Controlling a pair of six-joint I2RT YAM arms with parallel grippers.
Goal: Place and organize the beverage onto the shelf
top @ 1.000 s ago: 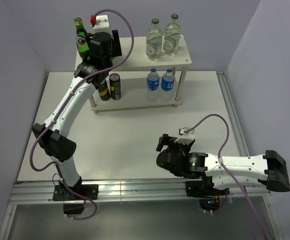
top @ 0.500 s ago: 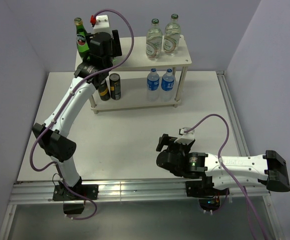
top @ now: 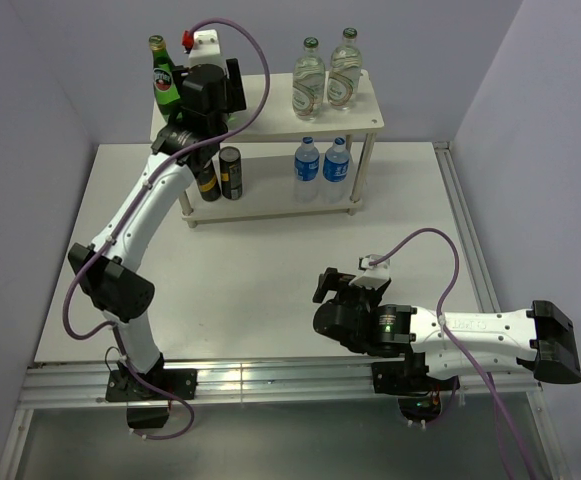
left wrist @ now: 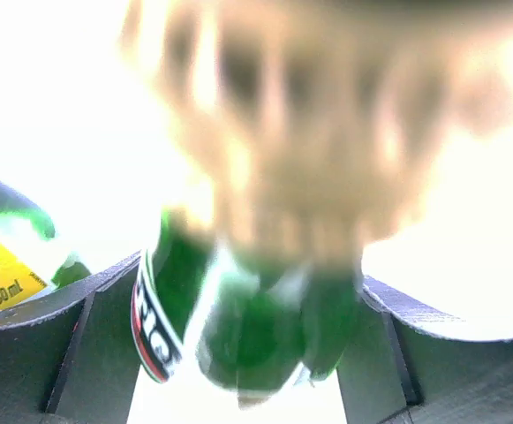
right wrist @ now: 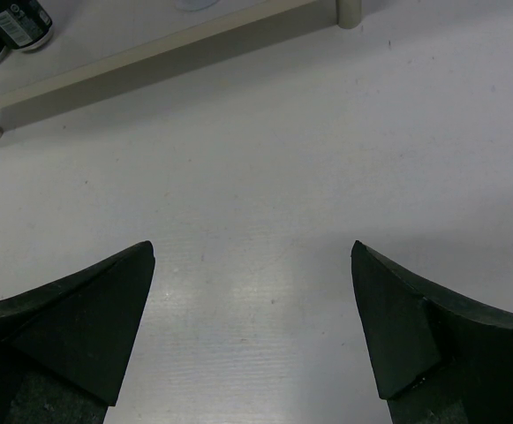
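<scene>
The shelf (top: pixel 270 115) stands at the back of the table, and its lower board edge shows in the right wrist view (right wrist: pixel 150 62). My left gripper (top: pixel 204 82) is over the left end of the top board. In the left wrist view it (left wrist: pixel 247 344) is opening around a green glass bottle (left wrist: pixel 238 327) with a red and white label. The image is blurred there. A second green bottle (top: pixel 160 75) stands just to the left (left wrist: pixel 9 265). My right gripper (top: pixel 332 285) is open and empty low over the table (right wrist: pixel 252 336).
Two clear glass bottles (top: pixel 325 75) stand on the right of the top board. Two dark cans (top: pixel 220 172) and two small water bottles (top: pixel 322 160) stand on the lower board. The cans' bases show in the right wrist view (right wrist: pixel 13 26). Walls close in on both sides.
My left gripper has shifted slightly to the right as it opens. The right arm has not moved.
</scene>
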